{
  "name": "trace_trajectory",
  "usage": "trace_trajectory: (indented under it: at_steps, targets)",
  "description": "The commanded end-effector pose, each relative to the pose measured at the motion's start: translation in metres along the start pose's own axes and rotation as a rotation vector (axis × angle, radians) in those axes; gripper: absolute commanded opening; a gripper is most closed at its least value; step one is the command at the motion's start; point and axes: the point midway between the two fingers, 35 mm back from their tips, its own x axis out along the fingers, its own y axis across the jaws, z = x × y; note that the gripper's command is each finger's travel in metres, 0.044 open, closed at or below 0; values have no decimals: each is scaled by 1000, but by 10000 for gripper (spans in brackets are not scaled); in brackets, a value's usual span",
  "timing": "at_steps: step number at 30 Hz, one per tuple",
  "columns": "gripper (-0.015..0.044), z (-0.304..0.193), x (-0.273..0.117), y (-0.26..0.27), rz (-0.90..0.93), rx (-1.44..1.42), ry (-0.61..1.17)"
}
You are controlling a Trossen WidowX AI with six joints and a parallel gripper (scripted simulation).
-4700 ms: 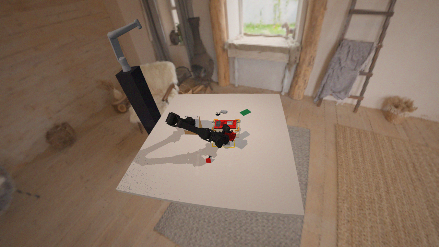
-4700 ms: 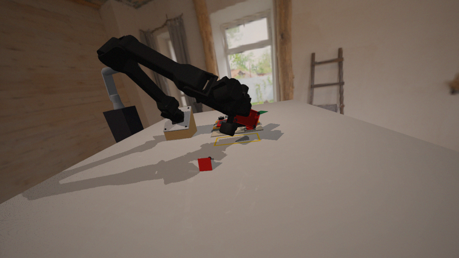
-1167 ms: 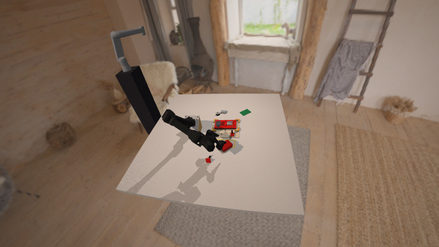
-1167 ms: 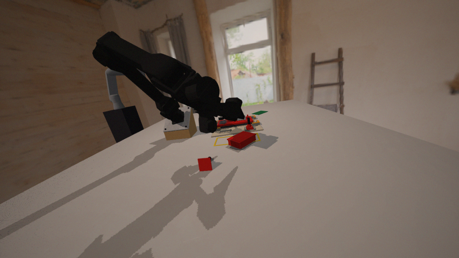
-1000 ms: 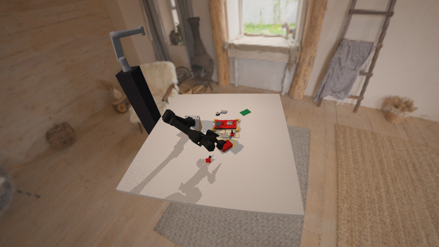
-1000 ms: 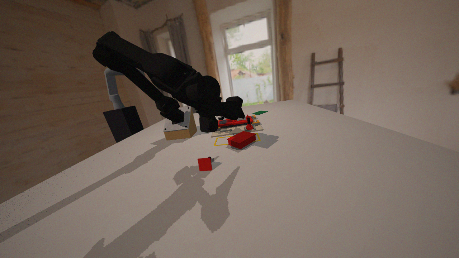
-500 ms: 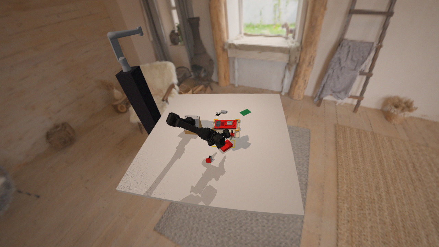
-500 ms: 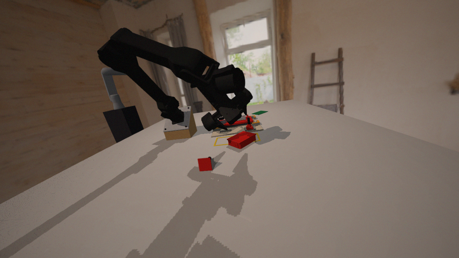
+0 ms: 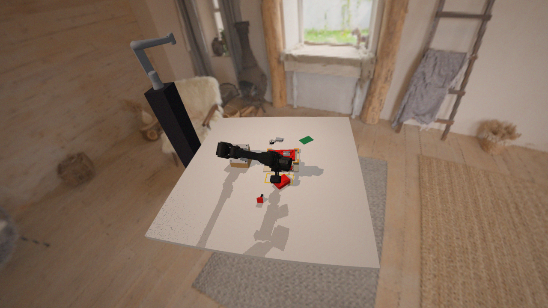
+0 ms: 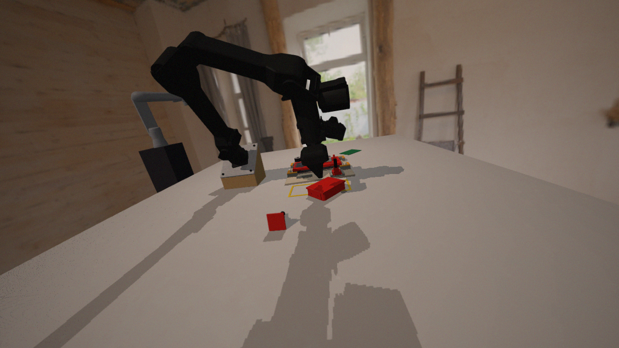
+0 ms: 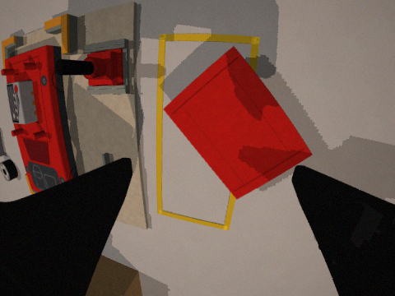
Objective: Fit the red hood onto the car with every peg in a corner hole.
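Note:
The red hood point(image 9: 282, 182) point(image 10: 326, 189) point(image 11: 230, 123) lies roof up on the table, turned at an angle across one long side of the yellow outline point(image 11: 160, 123). Its corner holes are hidden. My gripper point(image 10: 319, 174) point(image 11: 216, 170) is open and empty above the table, pointing down; in the wrist view the hood shows between and beyond the fingertips. The red chassis point(image 11: 55, 123) point(image 9: 275, 151) sits in its jig point(image 11: 111, 20) on the other side of the outline. The grey engine block point(image 11: 26, 103) is on its deck, with short red pegs point(image 11: 30, 66) around it.
A red part point(image 11: 104, 67) with a black post stands in a holder on the jig board. Another red part point(image 9: 260, 199) point(image 10: 276, 221) stands on the table. A green plate point(image 9: 306, 140) point(image 10: 350, 152), a small wheel point(image 9: 271, 141) and a grey piece point(image 9: 279, 139) lie behind the jig.

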Motion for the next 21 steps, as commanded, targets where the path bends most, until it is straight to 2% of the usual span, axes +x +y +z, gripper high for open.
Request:
trace_trajectory:
  at_steps: [1,21]
  targets:
    - [440,14,-7,4,-213,-762,164]
    - [440,15,-3,4,-213,-762,164]
